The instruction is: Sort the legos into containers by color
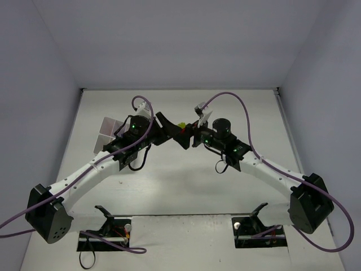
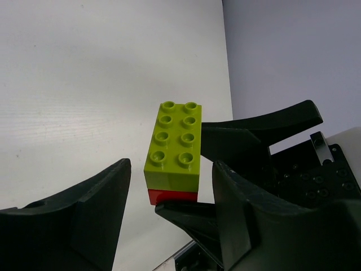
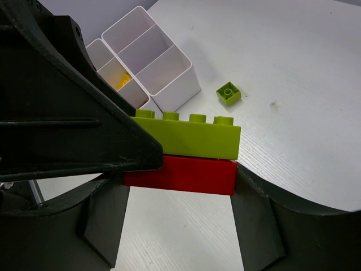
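Note:
A lime green brick (image 2: 174,144) sits stacked on a red brick (image 3: 180,174), both held above the table mid-scene (image 1: 181,126). My right gripper (image 3: 180,183) is shut on the ends of the red brick. My left gripper (image 2: 172,166) is open, one finger on each side of the green brick with a gap on both sides. The white tray (image 3: 169,84) stands behind, a yellow piece (image 3: 118,81) in one cell. A small green brick (image 3: 228,93) lies on the table next to the tray.
In the top view the tray (image 1: 107,134) is at the left, partly hidden by the left arm. Grey walls enclose the white table (image 1: 186,186) on three sides.

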You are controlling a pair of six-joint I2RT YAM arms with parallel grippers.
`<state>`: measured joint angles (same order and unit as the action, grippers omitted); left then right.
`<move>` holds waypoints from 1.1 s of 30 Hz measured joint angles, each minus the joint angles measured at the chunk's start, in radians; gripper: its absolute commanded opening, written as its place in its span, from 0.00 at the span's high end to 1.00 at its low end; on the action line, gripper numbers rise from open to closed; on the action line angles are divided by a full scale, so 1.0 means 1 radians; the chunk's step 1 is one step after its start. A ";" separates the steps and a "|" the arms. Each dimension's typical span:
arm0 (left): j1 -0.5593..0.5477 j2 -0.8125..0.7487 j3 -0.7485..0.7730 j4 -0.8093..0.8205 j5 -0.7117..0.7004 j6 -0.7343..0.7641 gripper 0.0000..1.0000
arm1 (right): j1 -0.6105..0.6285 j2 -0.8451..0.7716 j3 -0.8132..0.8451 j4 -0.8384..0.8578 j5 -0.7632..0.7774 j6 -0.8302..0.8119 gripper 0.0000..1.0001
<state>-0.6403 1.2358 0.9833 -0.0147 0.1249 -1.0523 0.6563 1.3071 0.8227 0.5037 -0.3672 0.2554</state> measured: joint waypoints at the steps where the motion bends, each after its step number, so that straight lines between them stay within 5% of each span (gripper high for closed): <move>1: 0.000 -0.001 0.000 -0.002 -0.002 0.000 0.47 | 0.000 0.000 0.000 0.000 0.000 -0.003 0.98; 9: 0.000 -0.001 0.000 -0.005 -0.024 0.001 0.50 | 0.001 -0.001 -0.006 -0.008 -0.001 -0.023 0.98; 19: 0.000 0.000 0.000 -0.003 -0.023 0.002 0.67 | 0.001 -0.003 -0.013 -0.015 -0.005 -0.037 0.98; 26: 0.002 0.002 0.000 -0.001 -0.012 0.003 0.95 | 0.000 -0.008 -0.014 -0.017 -0.005 -0.045 0.97; 33: 0.023 0.009 0.000 -0.006 0.037 0.002 0.99 | 0.000 -0.023 -0.046 0.003 -0.005 -0.048 0.98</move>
<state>-0.6170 1.2446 0.9836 -0.0212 0.1616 -1.0508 0.6563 1.2839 0.7765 0.5064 -0.3717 0.2077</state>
